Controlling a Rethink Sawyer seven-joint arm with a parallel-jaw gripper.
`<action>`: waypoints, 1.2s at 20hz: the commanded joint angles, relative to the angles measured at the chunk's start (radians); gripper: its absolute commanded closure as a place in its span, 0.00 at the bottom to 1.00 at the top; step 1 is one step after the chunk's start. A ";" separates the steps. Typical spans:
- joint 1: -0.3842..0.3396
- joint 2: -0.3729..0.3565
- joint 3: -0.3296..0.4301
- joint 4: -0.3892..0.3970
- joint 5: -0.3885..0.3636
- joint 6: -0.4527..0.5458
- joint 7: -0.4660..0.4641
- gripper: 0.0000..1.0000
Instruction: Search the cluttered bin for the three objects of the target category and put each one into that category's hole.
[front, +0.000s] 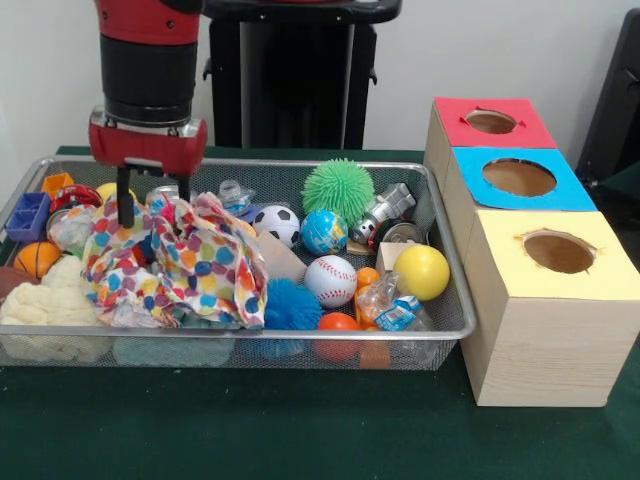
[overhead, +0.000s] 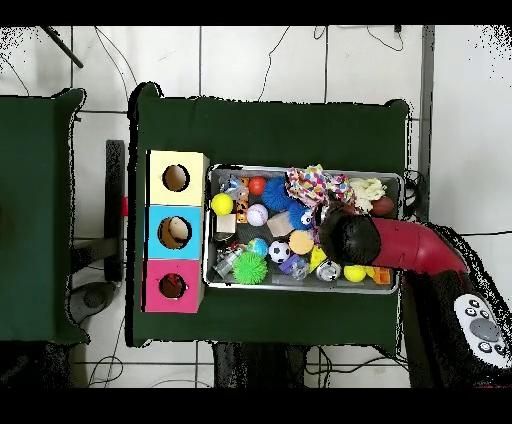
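Gripper (front: 155, 205) down at spotted cloth (front: 190, 265) in bin (front: 455, 300), fingers spread astride a fold, holding nothing. No plush animals visible, likely beneath cloth. Risk: snagging cloth instead, spilling clutter. Hole (front: 490, 121) far right of cloth.

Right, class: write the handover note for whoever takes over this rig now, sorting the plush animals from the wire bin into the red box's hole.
Gripper: open, holding nothing, low over the spotted cloth at one end of the bin.
Plush animals: none in sight in either view; they may lie under the cloth or the clutter.
Red-topped box: at the row's far end in the front view; what its hole contains cannot be seen.
Done: nothing that shows.
Left: move the cloth aside, find all three animals, and drop each into that hole.
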 joint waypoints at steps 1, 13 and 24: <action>0.046 -0.032 -0.072 0.199 -0.045 -0.025 0.124 0.00; 0.152 0.041 -0.135 0.258 0.024 -0.094 0.211 0.00; 0.166 0.071 -0.158 0.251 0.040 -0.116 0.194 0.00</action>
